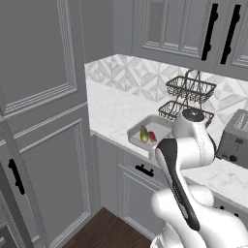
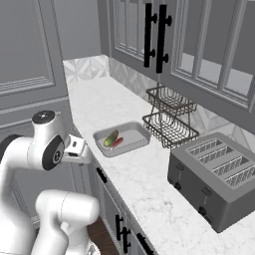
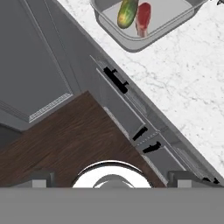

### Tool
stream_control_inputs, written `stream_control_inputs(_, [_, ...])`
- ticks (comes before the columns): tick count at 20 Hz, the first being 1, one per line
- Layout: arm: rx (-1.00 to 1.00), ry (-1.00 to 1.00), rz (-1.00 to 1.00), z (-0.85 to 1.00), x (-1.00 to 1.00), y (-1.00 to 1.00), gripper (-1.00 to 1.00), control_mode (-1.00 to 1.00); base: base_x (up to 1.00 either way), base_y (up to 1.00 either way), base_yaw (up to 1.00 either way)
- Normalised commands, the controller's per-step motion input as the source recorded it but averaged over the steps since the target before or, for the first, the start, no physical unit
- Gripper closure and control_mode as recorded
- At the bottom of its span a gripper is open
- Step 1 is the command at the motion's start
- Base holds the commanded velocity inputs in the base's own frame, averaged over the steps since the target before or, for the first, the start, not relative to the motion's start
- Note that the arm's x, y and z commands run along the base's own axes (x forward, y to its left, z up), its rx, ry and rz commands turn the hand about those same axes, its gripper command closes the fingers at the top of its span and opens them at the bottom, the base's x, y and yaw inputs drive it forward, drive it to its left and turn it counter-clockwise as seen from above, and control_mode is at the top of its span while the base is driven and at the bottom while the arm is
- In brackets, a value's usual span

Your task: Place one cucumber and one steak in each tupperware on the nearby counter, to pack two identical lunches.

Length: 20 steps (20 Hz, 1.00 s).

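One grey tupperware [image 1: 133, 131] [image 2: 124, 151] [image 3: 148, 41] stands near the front edge of the white marble counter [image 1: 111, 109] [image 2: 149, 172] [image 3: 183, 78]. Inside it lie a green cucumber [image 1: 143, 133] [image 2: 110, 138] [image 3: 127, 12] and, right beside it, a red steak [image 1: 152, 136] [image 2: 117, 143] [image 3: 142, 15]. My gripper [image 3: 113, 178] hangs in front of the counter's edge, over the floor, and points down. Its jaws stand wide open with nothing between them. It is short of the tupperware and touches nothing.
A two-tier wire basket rack [image 1: 189, 97] [image 2: 169, 117] stands behind the tupperware, and a grey toaster [image 1: 236, 138] [image 2: 219, 174] to its right. A tall grey cabinet [image 1: 43, 121] closes the left end. Drawers with black handles [image 3: 116, 81] sit under the counter, above a dark wood floor [image 3: 65, 140].
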Motion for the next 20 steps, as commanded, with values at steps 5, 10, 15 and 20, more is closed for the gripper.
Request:
stream_control_inputs(5, [0.00,0.00,0.02,0.02,-0.49,-0.05,-1.00,-1.00,0.00,0.00,0.00])
stream_control_inputs(10, [0.00,0.00,0.01,0.00,-0.35,0.00,-1.00,-1.00,0.00,0.00,0.00])
stream_control_inputs(15, [0.00,0.00,0.00,0.00,-0.26,0.00,-1.00,-1.00,0.00,0.00,0.00])
stream_control_inputs(20, [0.00,0.00,0.00,0.00,-0.04,0.00,-1.00,-1.00,0.00,0.00,0.00])
